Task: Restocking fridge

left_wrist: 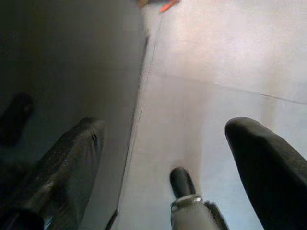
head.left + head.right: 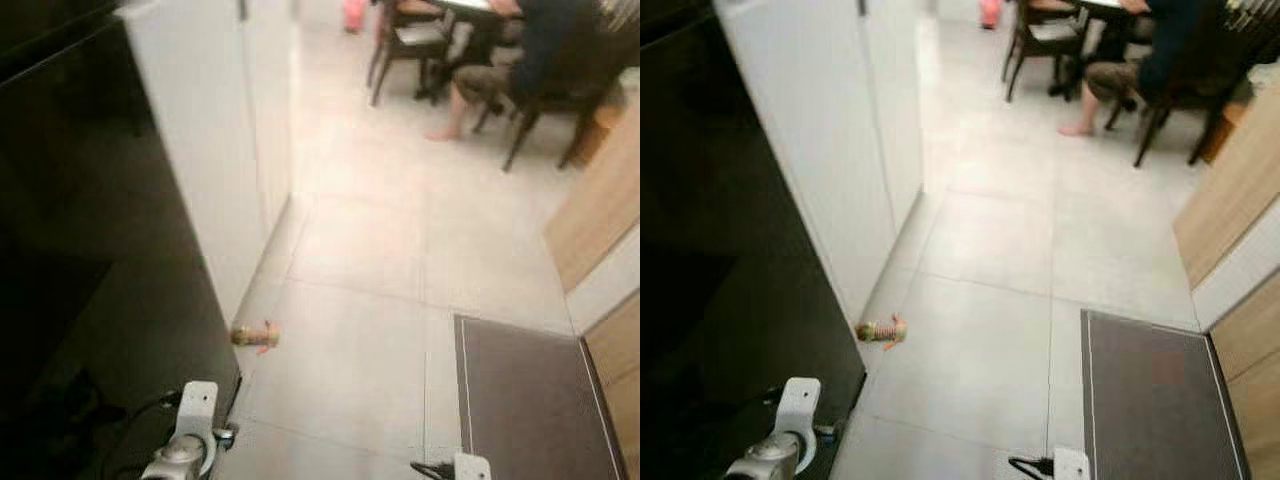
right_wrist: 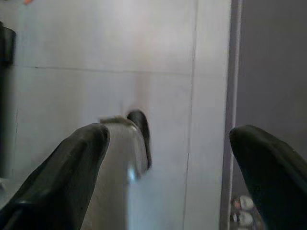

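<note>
Below, both arms hang idle over pale tiles: left gripper [image 1: 163,158] and right gripper [image 3: 168,158] each spread wide, holding nothing. One black fridge [image 2: 90,250] stands left; one small toy [image 2: 255,337] lies beside it, one mat [image 2: 525,400] right.

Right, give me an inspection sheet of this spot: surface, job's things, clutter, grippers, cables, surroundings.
Surface: pale tiled floor, with a dark grey mat on the robot's right.
Job's things: tall glossy black fridge front on the left, shut; some stock, cans or bottles, at the mat's near end.
Clutter: small green and orange toy on the floor by the white cabinet.
Grippers: left gripper open, empty; right gripper open, empty; both over the floor.
Cables: black cable at the left arm.
Surroundings: seated person at a dark table with wooden chairs.
</note>
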### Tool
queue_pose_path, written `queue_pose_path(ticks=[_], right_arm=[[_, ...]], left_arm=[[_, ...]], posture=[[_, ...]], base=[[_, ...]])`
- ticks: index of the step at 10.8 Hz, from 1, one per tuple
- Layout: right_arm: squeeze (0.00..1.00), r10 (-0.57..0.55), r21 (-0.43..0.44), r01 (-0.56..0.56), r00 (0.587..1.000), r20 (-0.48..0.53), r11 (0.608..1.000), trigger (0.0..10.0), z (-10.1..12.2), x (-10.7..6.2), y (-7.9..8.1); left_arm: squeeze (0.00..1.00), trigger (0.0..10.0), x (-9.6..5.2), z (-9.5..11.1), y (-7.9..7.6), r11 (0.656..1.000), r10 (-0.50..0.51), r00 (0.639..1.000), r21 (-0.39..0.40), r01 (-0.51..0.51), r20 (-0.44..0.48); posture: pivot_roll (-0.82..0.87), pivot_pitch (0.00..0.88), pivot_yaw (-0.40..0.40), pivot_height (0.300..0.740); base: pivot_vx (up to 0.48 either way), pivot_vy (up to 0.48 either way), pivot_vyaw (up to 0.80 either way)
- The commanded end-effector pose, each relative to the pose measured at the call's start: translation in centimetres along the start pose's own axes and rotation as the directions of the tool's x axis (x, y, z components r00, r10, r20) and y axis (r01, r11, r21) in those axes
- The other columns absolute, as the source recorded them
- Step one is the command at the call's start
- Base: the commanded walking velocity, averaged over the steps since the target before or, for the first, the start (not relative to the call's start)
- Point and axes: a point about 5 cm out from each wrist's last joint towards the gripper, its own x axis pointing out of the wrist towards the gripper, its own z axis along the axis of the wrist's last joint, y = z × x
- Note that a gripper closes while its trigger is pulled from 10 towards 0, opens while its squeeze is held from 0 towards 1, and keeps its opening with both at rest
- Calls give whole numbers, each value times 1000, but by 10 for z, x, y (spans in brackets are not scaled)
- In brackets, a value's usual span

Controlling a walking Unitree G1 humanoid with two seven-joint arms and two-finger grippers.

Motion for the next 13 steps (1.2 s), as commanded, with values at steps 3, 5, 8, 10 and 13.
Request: queue_pose_path(ticks=[3,5,8,10,13], right_arm=[[0,-2,4,2,1000,-2,1000,10000,1,0,1],[0,-1,3,1,1000,-3,1000,10000,0,0,1],[0,1,1,-1,1000,-2,1000,10000,0,0,1],[0,2,-1,-2,1000,-2,1000,10000,0,0,2],[0,3,2,-3,1000,6,1000,10000,0,0,2]], left_arm=[[0,10000,-1,-5,1,1000,-7,1000,14,7,-19],[0,10000,-1,-5,1,1000,-7,1000,15,8,-22],[0,10000,-1,-5,1,1000,-7,1000,17,7,-25],[0,10000,-1,-6,1,1000,-7,1000,18,8,-28],[0,10000,-1,-6,1,1000,-7,1000,19,8,-31]], posture=[[-139,38,-5,731],[-139,36,-5,731],[-137,32,-5,731],[-136,31,-4,731],[-135,28,-4,731]], base=[[0,0,-706],[0,0,-706],[0,0,-700],[0,0,-706],[0,0,-463]])
